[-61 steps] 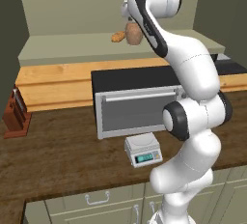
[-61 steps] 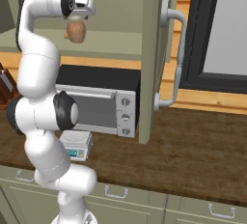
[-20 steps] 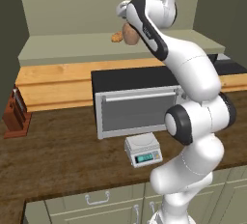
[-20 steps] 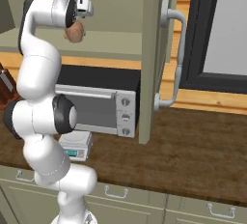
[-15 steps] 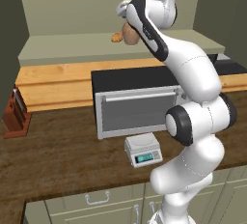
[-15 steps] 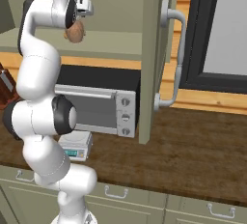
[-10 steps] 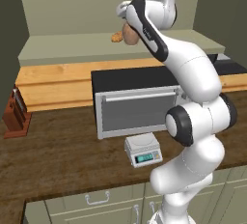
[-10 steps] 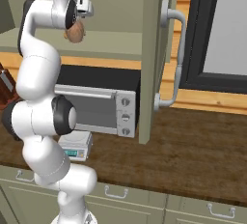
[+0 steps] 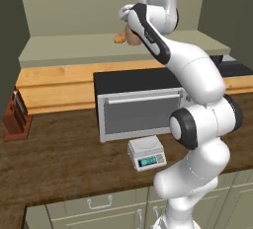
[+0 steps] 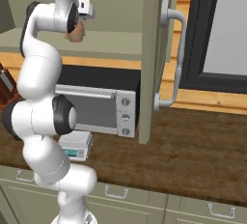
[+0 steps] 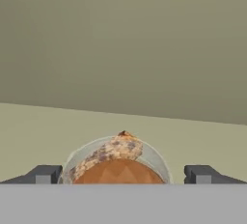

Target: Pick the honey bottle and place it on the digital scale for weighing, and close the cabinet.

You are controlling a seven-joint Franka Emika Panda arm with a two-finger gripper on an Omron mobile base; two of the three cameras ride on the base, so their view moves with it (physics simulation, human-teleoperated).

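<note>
Honey bottle [image 11: 116, 166] sits between your end effector's [image 11: 123, 174] spread fingertips on the cabinet shelf [image 9: 74, 50], the tips apparently not touching it; the digital scale [image 9: 145, 153] lies far below, on the worktop [image 9: 64, 159].

Honey bottle [image 11: 118, 169]: smooth amber body under a pale translucent lid. Cabinet [image 10: 153, 59]: matt sage-green paint, brushed silver metal handle [image 10: 174, 63]. Digital scale [image 9: 145, 152]: matt white-grey plastic. Toaster oven [image 9: 137, 107]: brushed metal front, matt black top. Counter [image 9: 59, 154]: dark wood grain, satin finish.
</note>
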